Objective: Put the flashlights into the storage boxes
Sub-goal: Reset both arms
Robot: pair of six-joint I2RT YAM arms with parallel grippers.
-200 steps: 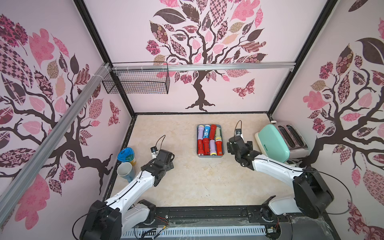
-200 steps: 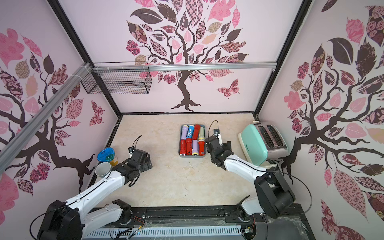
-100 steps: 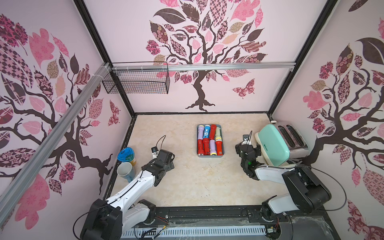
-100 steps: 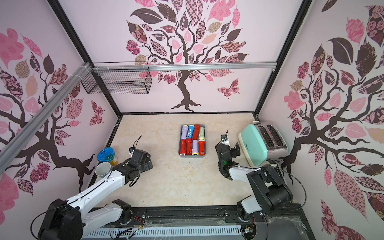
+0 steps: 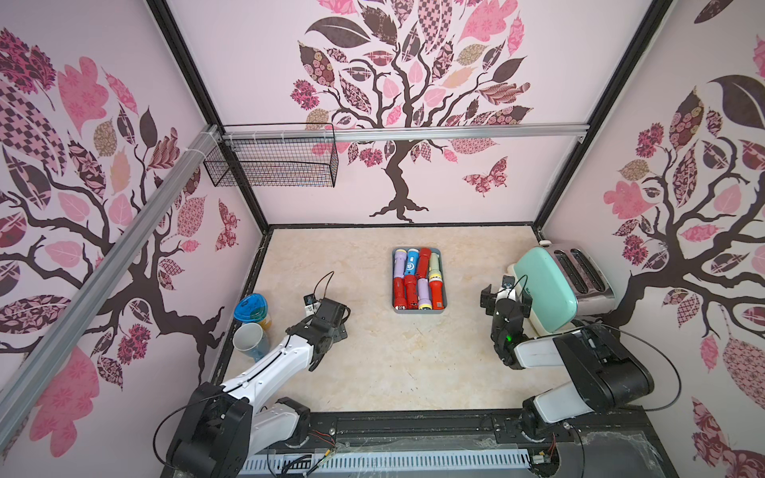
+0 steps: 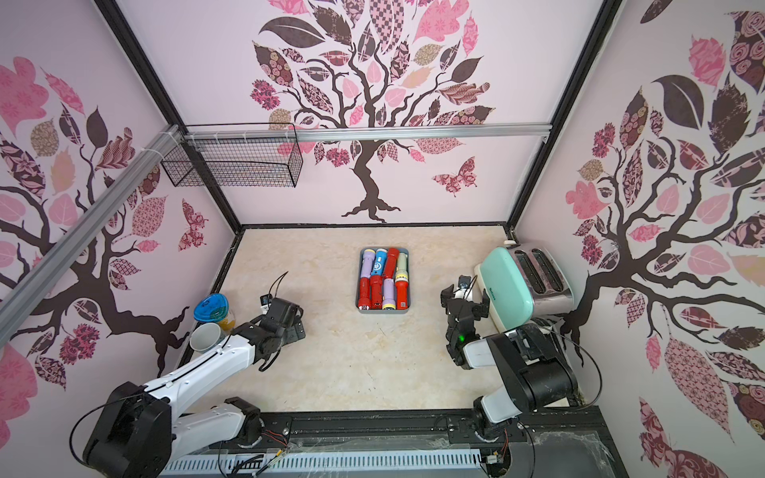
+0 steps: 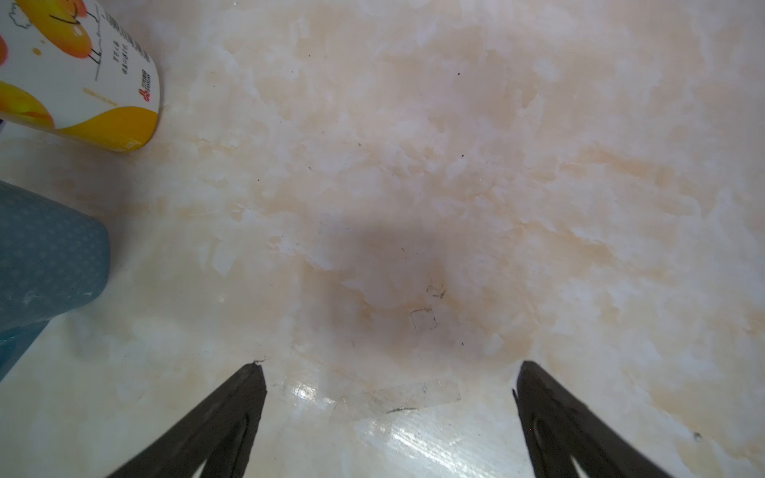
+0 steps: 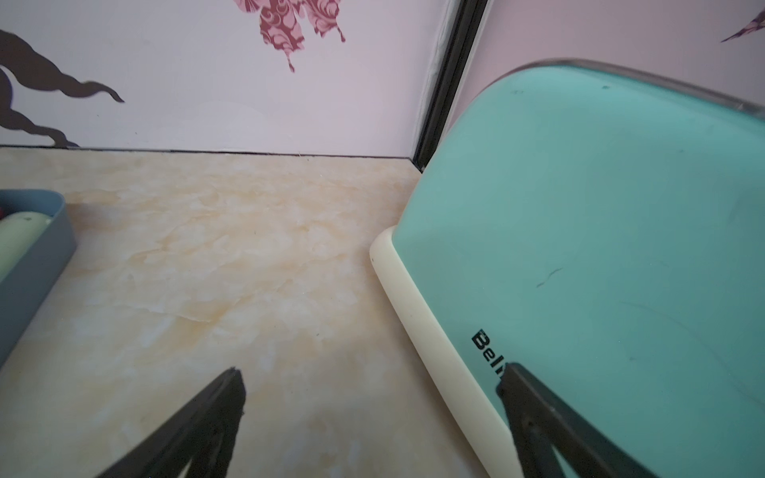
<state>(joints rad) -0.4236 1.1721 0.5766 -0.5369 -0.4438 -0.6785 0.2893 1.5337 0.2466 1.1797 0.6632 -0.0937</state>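
**Since all eight lie in the tray, nothing is left to pick**

While the flashlights (image 5: pixel 419 278) fill the tray (image 5: pixel 418 311) in two rows of four, lilac, blue, red and pale green at its far end and red, red, lilac, red at its near end, neither arm carries anything. The left tool (image 7: pixel 387 366) hangs spread over bare counter (image 5: pixel 372 372), well apart from the tray on its left, pinching nothing. The right tool (image 8: pixel 372 372) is spread and empty too, off the tray's right side, between it and the toaster (image 5: pixel 550 289). One of its fingers shows against the toaster's flank; whether it touches, I cannot tell. No flashlight shows on the counter around the tray in either top view, so the loading step looks finished. The far red one lies slightly askew, so the next move calls at most for checking that it sits snug, then parking both arms clear of the tray.
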